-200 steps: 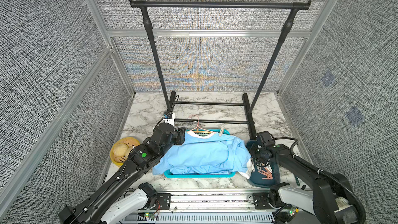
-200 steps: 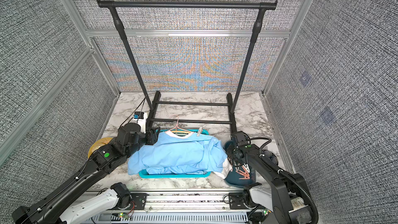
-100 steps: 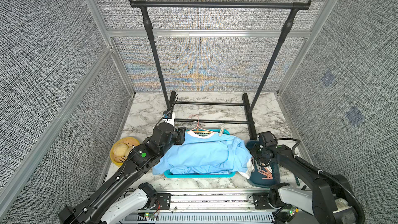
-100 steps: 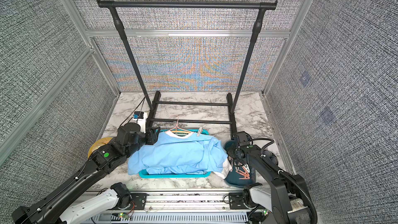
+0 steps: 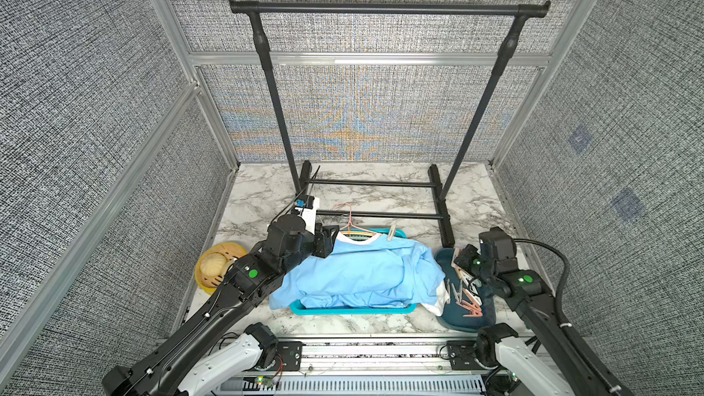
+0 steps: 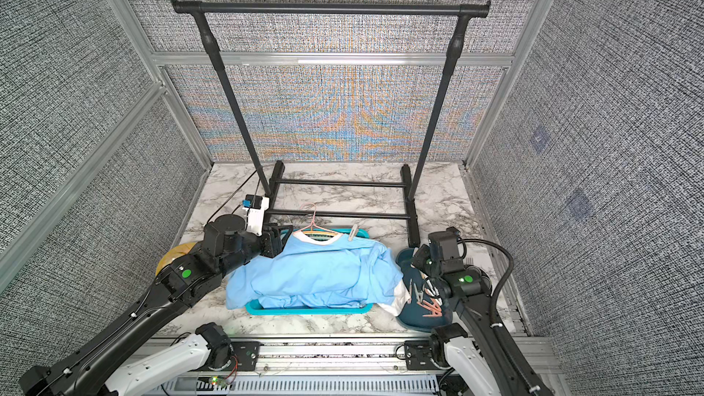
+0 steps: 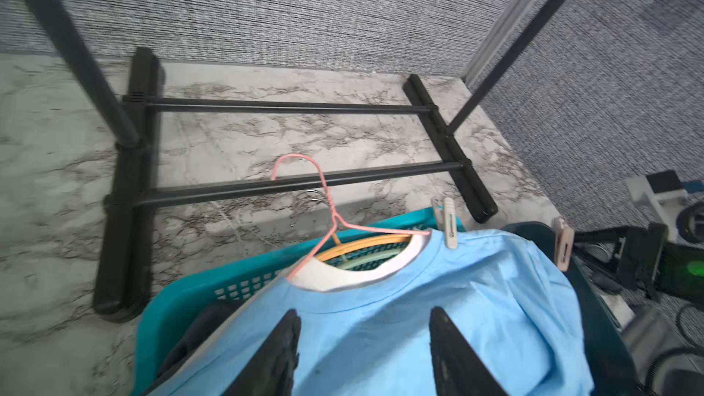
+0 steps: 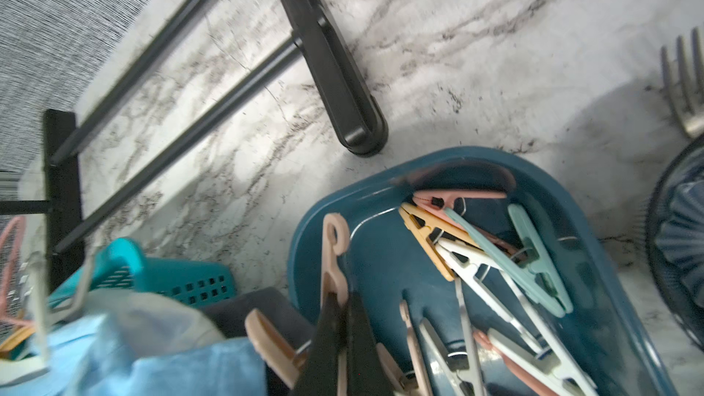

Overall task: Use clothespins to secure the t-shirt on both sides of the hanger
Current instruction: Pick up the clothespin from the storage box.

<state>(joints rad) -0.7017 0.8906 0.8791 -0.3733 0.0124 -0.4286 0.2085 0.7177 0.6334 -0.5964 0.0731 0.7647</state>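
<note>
A light blue t-shirt with a white collar is lying draped over a teal basket on a marbled desk; a thin pink wire hanger is sitting inside its neck, with its hook pointing toward the black garment rack; a pale clothespin is biting the shoulder just beside the collar, on the side toward the right arm, its long axis standing up off the cloth. The left hand is poised at the opposite shoulder, its two fingers spread apart and gripping nothing. Just beside the basket, a dark blue tray is holding loose clothespins in salmon, white, yellow and mint, lying crisscross. The right hand is pinching shut on a beige-pink clothespin over the tray rim nearest the t-shirt; this peg is running straight on from the fingers, its looped end outermost.
</note>
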